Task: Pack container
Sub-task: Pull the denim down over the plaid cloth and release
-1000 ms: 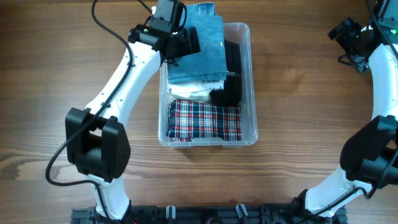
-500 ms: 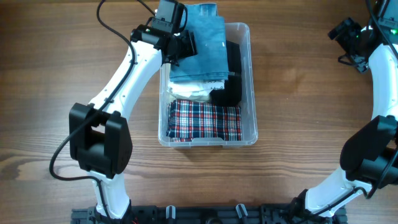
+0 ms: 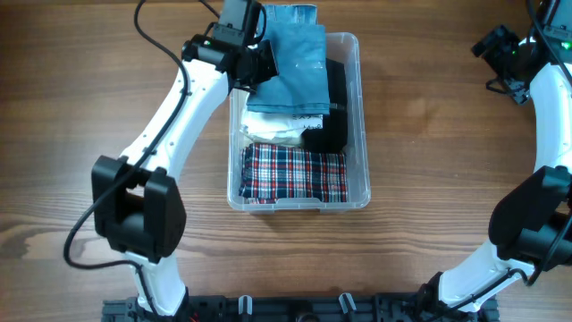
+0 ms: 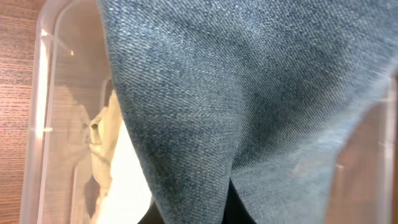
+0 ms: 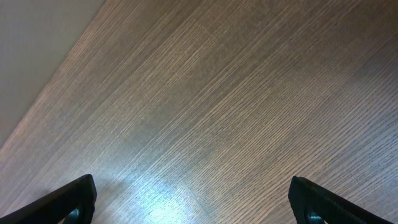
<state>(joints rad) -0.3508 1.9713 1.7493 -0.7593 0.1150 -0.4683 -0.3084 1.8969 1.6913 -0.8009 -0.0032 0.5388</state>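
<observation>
The wooden tabletop point(image 3: 429, 134) fills the overhead view, with the two white arms rising from the near edge. The left arm point(image 3: 170, 116) reaches forward and inward to the far end of the container point(image 3: 365, 134), while the right arm point(image 3: 550, 116) stands well apart at the right edge. The container, a clear rectangular tub, sits on the tabletop a little left of the middle, its long side running away from the robot's base. A blue denim garment point(image 3: 299, 63) lies across its far half and overhangs the far rim. A red, white and blue plaid cloth point(image 3: 295, 174) covers the near end of the tub floor. A black item point(image 3: 332, 107) lies along the right wall, partly under the denim, and a white cloth point(image 3: 273, 132) shows between the denim and the plaid. The left tool point(image 3: 261, 61) is at the denim's left edge, pressed together on the fabric, which fills the left wrist view. The right tool point(image 5: 193, 199) is spread wide over bare tabletop, its dark fingers point(image 5: 71, 199) showing in the lower corners
</observation>
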